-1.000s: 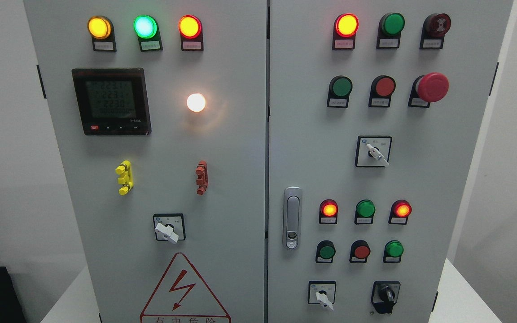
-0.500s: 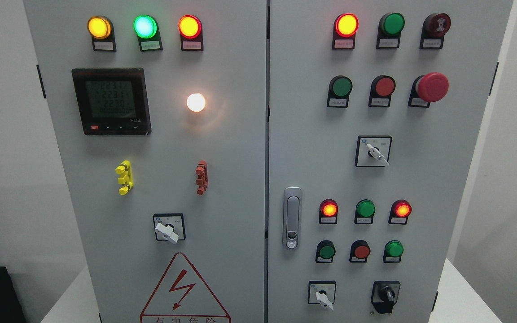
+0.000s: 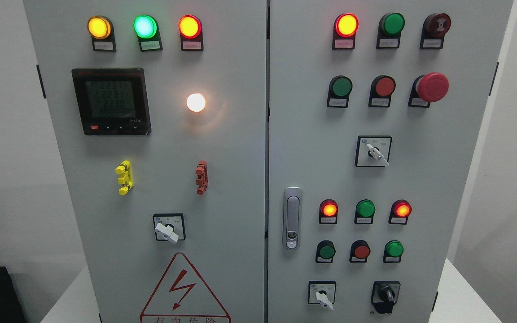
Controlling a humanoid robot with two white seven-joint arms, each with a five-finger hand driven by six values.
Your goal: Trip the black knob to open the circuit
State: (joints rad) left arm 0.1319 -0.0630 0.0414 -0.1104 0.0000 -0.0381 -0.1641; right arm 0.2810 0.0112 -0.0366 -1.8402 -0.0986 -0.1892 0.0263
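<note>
Matt grey metal cabinet [image 3: 240, 148], glossy black plastic knob [image 3: 387, 294]

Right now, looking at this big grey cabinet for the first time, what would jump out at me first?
Probably the glowing white lamp in the middle of the left door, beside the digital meter, and the row of lit amber, green and orange lamps above. On the right door, the big red mushroom button sticks out near the top. The black knob sits at the bottom right corner, and no robot hand is in view.
</note>
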